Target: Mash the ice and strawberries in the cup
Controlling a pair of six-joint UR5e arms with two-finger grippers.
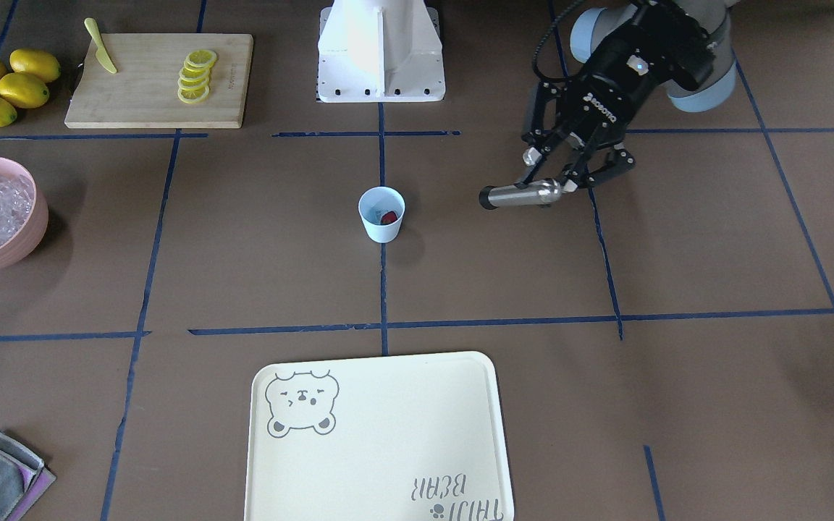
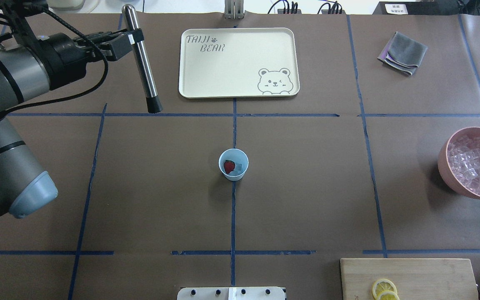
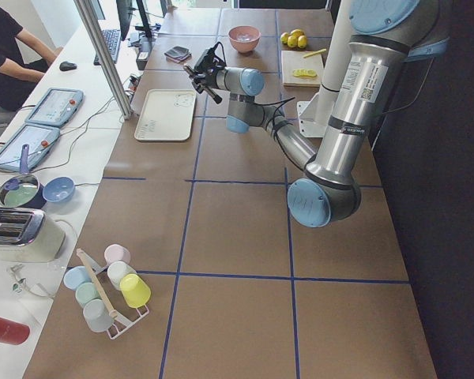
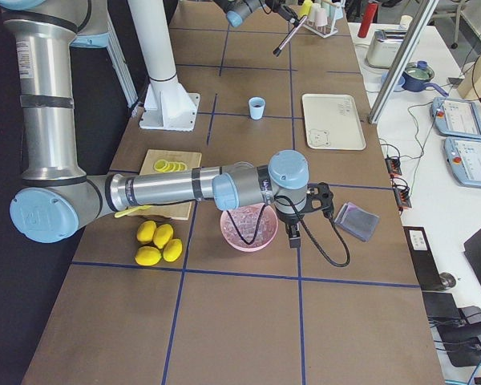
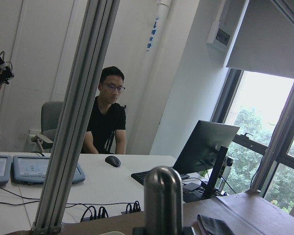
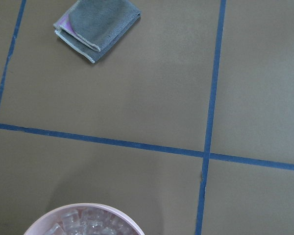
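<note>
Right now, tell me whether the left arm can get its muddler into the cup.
Probably yes. The left gripper holds the muddler raised, off to the side of the cup, and nothing stands between them. The cup is open-topped, holding only the strawberry and ice.

Cup [image 2: 233, 164] at centre of table [image 2: 306, 187], strawberry [image 2: 229, 166] and ice [image 2: 239, 168] inside. Tray [image 2: 231, 66] lies beyond, bowl [image 2: 446, 175] far right, and muddler [image 2: 142, 62] is up in left gripper [image 2: 129, 39].
</note>
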